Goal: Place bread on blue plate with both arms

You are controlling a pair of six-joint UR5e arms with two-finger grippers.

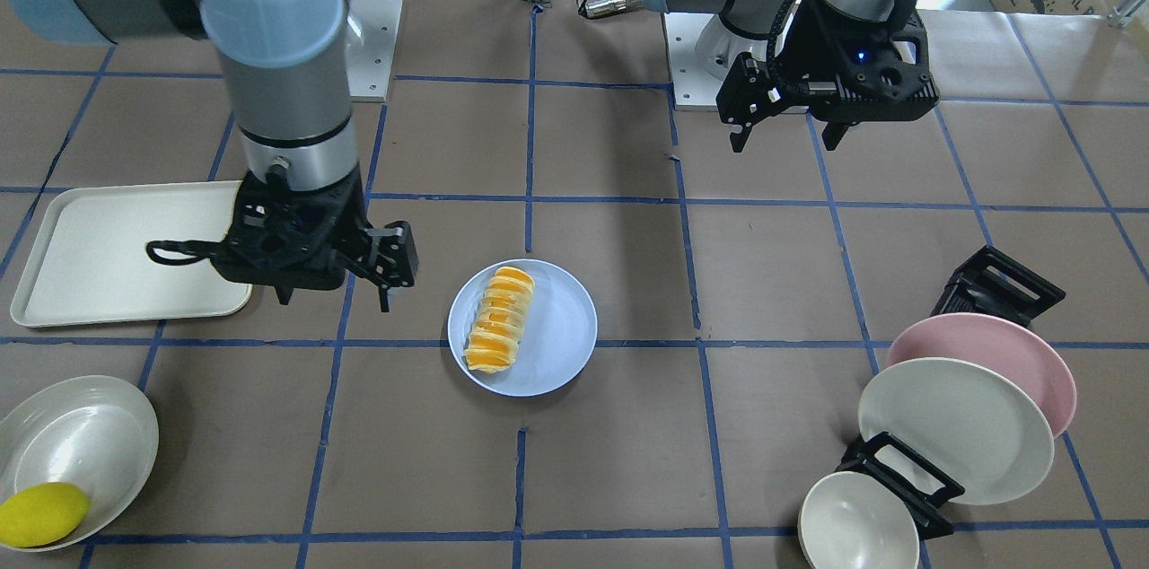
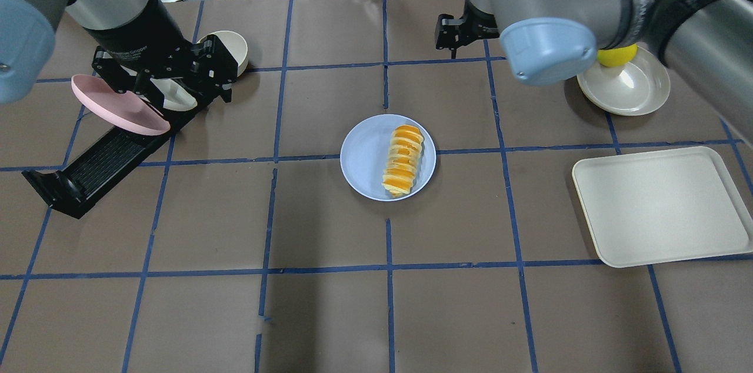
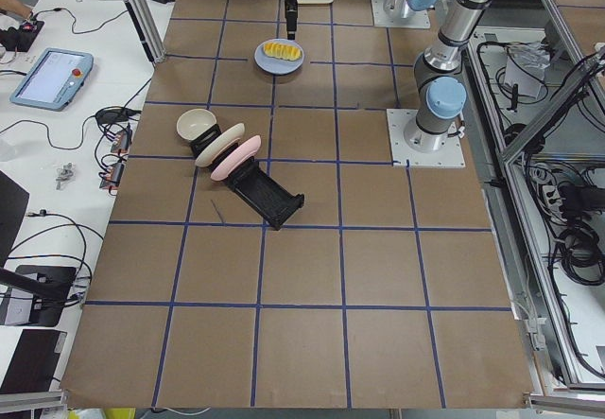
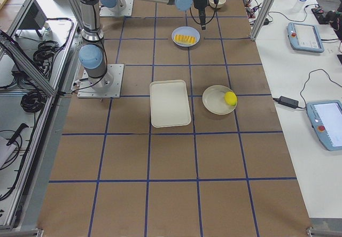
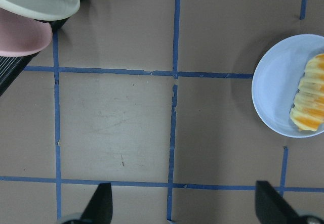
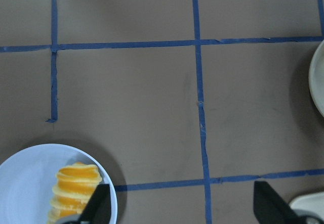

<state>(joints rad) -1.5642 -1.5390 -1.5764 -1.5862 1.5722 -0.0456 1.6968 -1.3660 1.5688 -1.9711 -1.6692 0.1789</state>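
Note:
The striped orange and cream bread point(image 1: 500, 318) lies lengthwise on the blue plate point(image 1: 561, 327) at the table's middle; it also shows in the overhead view point(image 2: 403, 160) on the plate point(image 2: 362, 152). My right gripper point(image 1: 335, 298) hangs open and empty above the table, beside the plate and apart from it. My left gripper point(image 1: 783, 138) is open and empty, raised near the robot's base, far from the plate. The left wrist view shows the plate point(image 5: 276, 87) and bread point(image 5: 310, 100) off to the side. The right wrist view shows them at its lower left corner point(image 6: 30, 183).
A cream tray point(image 1: 99, 255) lies partly under my right gripper. A bowl point(image 1: 76, 452) holds a yellow lemon point(image 1: 40, 513). A black dish rack point(image 2: 100, 167) holds a pink plate point(image 1: 1005, 354), a cream plate point(image 1: 951, 425) and a small bowl point(image 1: 857, 524).

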